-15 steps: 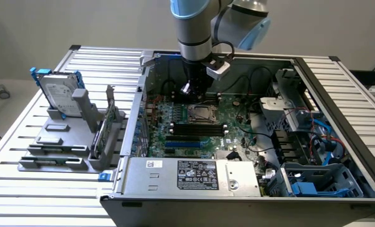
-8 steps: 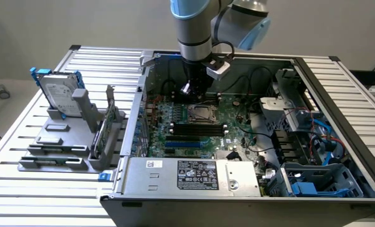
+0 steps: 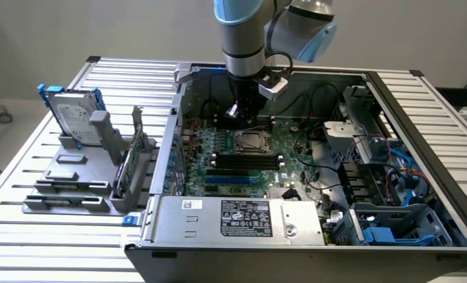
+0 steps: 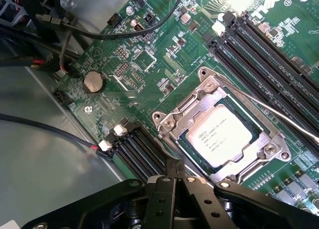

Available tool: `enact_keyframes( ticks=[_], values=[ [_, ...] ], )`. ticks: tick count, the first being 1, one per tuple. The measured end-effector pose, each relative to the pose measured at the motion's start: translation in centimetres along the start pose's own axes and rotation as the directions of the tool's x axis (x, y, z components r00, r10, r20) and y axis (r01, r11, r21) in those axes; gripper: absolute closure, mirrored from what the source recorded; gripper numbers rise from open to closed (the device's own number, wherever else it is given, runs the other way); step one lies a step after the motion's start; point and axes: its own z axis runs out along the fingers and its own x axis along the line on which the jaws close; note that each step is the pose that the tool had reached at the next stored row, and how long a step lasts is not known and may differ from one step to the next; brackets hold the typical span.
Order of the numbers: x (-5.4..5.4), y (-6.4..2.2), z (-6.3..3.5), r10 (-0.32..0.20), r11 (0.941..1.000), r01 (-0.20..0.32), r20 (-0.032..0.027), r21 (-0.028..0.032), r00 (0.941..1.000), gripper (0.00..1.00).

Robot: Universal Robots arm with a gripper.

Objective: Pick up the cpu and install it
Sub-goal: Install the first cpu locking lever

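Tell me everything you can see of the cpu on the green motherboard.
The cpu is a small flat square chip with a pale silver-grey metal top that bears several lines of dark print, too small to read. It lies flat in the socket on the green motherboard. A silver metal retaining frame rings it on all sides, and the frame's inner edges appear to lap its rim. The shut black hand hovers close by, apart from it and holding nothing.

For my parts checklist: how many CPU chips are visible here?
1. The cpu lies inside the metal socket frame on the green motherboard, close to the shut end effector. Others may be hidden.
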Motion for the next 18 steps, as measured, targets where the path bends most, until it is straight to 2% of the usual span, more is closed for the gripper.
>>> enact_keyframes(
  ticks=[18],
  values=[
    [0.11,0.18,0.43,-0.013,0.9999,0.013,-0.0029,0.0007,0.9999,0.89]
  ],
)
